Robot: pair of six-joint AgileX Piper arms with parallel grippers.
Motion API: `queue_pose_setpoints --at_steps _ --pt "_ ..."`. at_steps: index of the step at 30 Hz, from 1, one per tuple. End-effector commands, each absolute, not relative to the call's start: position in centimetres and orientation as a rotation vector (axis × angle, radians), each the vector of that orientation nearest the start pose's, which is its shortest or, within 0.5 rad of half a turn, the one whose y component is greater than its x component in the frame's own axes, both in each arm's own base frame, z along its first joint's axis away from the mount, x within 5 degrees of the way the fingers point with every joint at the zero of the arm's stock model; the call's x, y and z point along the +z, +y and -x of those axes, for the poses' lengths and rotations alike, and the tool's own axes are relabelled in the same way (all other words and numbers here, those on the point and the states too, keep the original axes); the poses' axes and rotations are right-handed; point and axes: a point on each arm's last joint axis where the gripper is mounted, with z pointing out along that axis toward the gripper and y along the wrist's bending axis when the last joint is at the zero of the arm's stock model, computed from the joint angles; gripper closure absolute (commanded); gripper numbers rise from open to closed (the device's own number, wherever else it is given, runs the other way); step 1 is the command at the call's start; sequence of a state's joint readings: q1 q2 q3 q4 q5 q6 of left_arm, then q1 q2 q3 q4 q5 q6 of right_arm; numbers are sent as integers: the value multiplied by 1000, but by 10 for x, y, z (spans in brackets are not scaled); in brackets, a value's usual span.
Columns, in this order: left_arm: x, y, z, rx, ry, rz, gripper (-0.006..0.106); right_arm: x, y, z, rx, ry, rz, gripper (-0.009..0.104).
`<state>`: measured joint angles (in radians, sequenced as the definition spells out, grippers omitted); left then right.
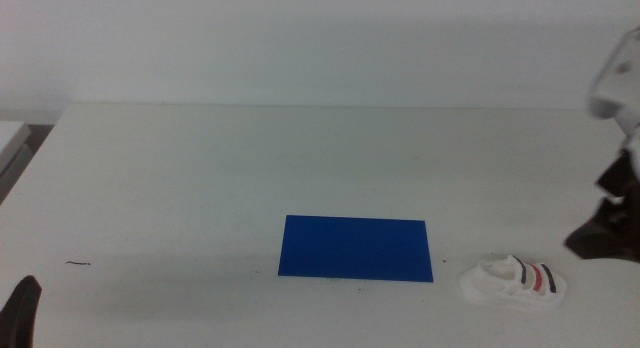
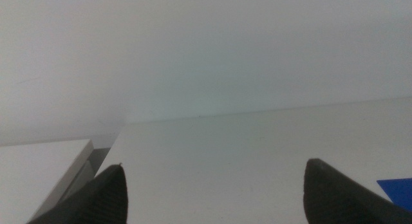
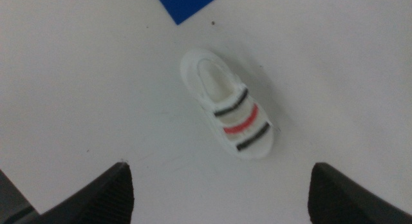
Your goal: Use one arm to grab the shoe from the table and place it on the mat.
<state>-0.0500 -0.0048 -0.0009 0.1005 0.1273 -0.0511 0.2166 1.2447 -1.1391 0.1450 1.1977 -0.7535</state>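
White table (image 1: 200, 188) carries the shoe (image 3: 228, 112) beneath the right gripper's (image 3: 219, 192) wide-spread, empty fingers (image 3: 103, 195).

We see the mat (image 1: 356, 248) lying flat on the table (image 1: 200, 178), near its front edge and about midway across. The shoe (image 1: 516, 282) rests on the table just beside the mat's front right corner, apart from it. The right gripper (image 3: 219, 185) hangs above the shoe with jaws spread, while the left gripper (image 2: 212, 192) waits at the front left corner.
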Motion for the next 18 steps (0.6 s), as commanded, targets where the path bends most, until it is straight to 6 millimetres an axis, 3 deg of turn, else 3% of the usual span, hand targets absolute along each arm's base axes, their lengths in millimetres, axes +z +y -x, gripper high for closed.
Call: queue_pose_setpoints --at_steps 1,7,13,18 --pt "203 -2 -56 2 1598 -65 7 328 69 -232 70 2448 1298 2" --pt "203 -2 -56 2 1598 -65 7 297 81 -261 111 2481 1336 2" --pt "203 -2 -56 2 1598 -65 7 262 83 -277 54 2349 1798 2" --pt "203 -2 -56 2 1598 -65 7 237 83 -293 10 2346 1886 2"
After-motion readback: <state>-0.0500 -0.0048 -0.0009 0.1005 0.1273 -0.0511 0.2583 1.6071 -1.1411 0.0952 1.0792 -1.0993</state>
